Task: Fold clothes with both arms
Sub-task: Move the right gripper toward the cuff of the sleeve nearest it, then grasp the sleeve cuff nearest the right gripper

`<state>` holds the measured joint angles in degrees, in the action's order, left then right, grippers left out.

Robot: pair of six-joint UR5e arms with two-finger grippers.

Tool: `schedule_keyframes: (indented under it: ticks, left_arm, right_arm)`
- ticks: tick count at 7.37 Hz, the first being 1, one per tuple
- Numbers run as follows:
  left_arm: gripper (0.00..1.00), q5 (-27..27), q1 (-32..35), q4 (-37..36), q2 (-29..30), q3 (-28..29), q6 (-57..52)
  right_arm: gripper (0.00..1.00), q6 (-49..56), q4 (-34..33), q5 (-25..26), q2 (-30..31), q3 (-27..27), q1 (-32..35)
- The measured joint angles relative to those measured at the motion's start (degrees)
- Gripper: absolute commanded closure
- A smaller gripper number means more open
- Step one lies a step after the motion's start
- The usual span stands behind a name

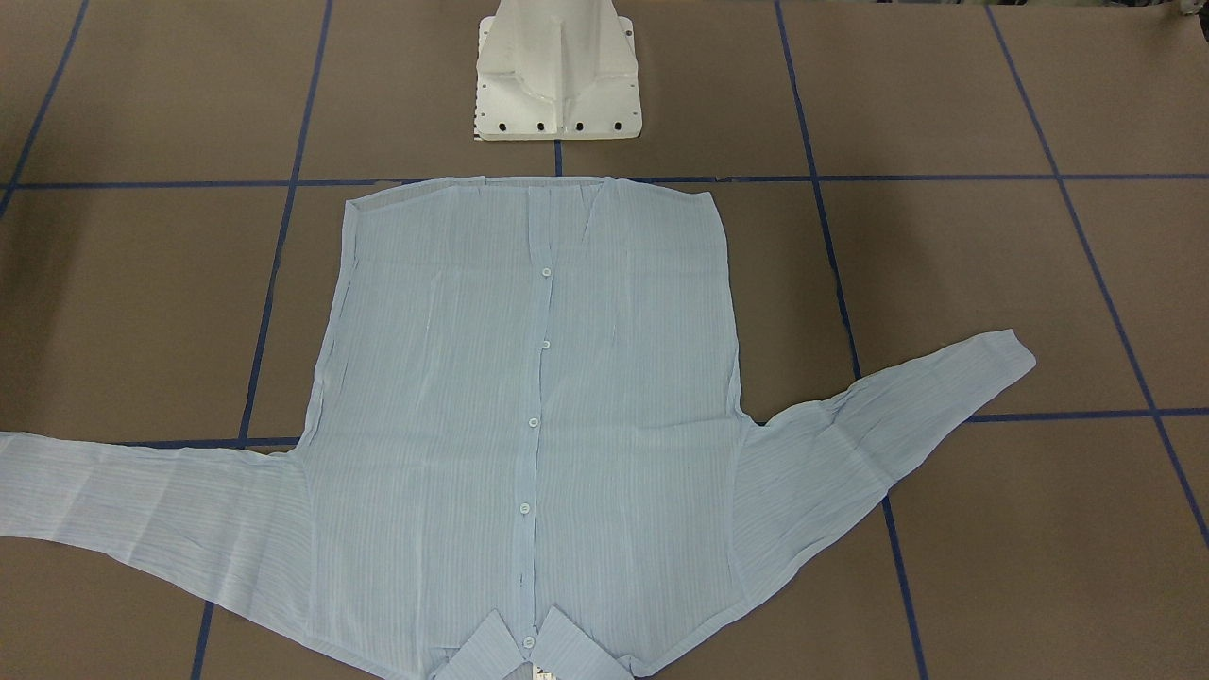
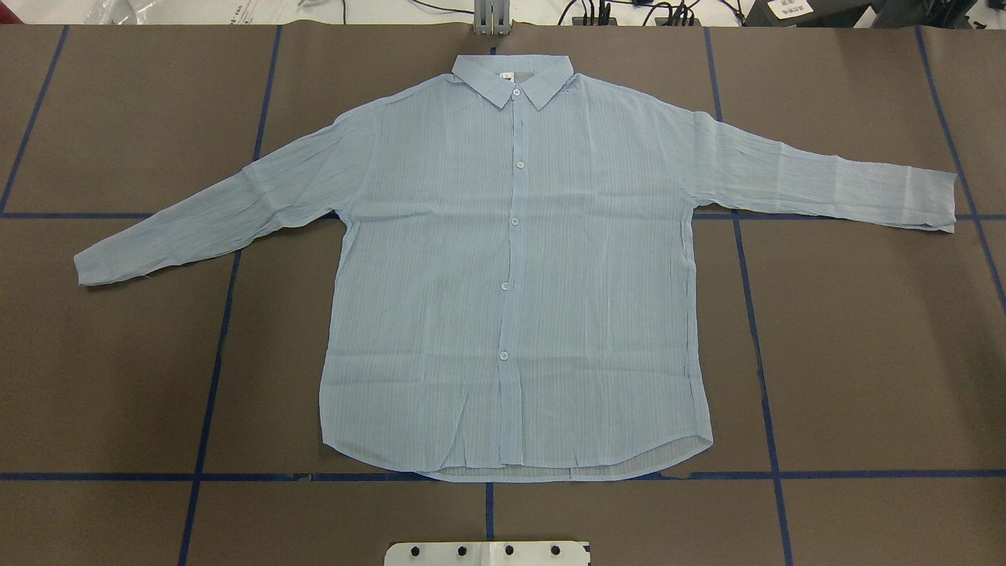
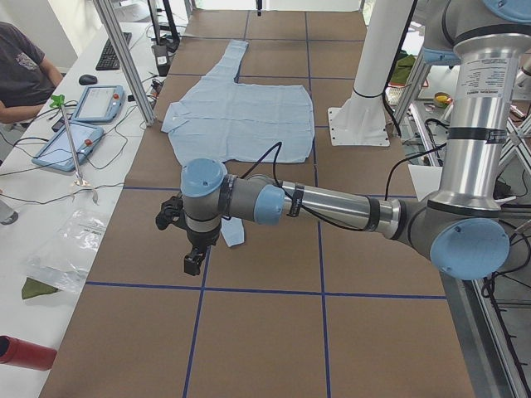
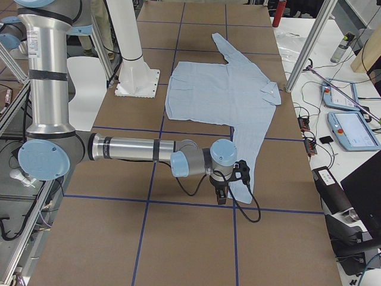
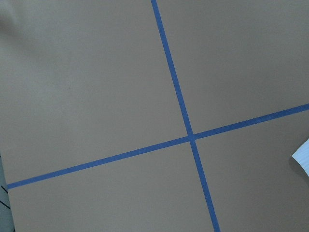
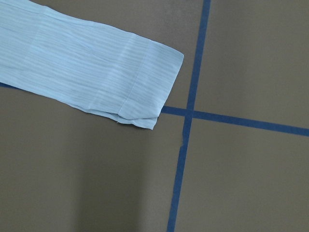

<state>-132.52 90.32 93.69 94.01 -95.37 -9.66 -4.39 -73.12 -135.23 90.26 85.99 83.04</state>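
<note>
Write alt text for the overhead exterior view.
A light-blue button-up shirt lies flat and buttoned on the brown table, collar toward the far edge, both sleeves spread outward. Blue tape lines grid the table.

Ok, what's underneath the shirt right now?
The shirt lies flat, buttons up, on the brown table. Blue tape lines run in under its body and sleeves. Anything else beneath is hidden by the fabric, though no bulge shows.
</note>
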Motion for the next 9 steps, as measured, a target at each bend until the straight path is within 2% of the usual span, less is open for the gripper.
schedule_keyframes:
  ticks: [2, 4, 7, 9]
  left_arm:
    - [0.00, -1.5, -0.1, 5.0, 0.7, 2.0, 0.7]
    - [0.00, -1.4, -0.1, 8.8, 0.8, 3.4, 1.0]
    - [0.00, -1.4, -0.2, 9.9, 0.9, 3.7, 1.1]
    - [0.00, -1.4, -0.2, 9.9, 0.9, 3.7, 1.2]
  right_arm:
    - [0.00, -7.9, 10.3, 0.2, -4.4, -9.4, -3.8]
    - [0.02, -10.3, 13.7, 0.4, -8.8, -16.2, -7.0]
    - [0.24, -10.8, 13.9, 0.6, -10.8, -19.7, -9.2]
    - [0.24, -10.7, 13.7, 1.5, -11.4, -20.9, -9.5]
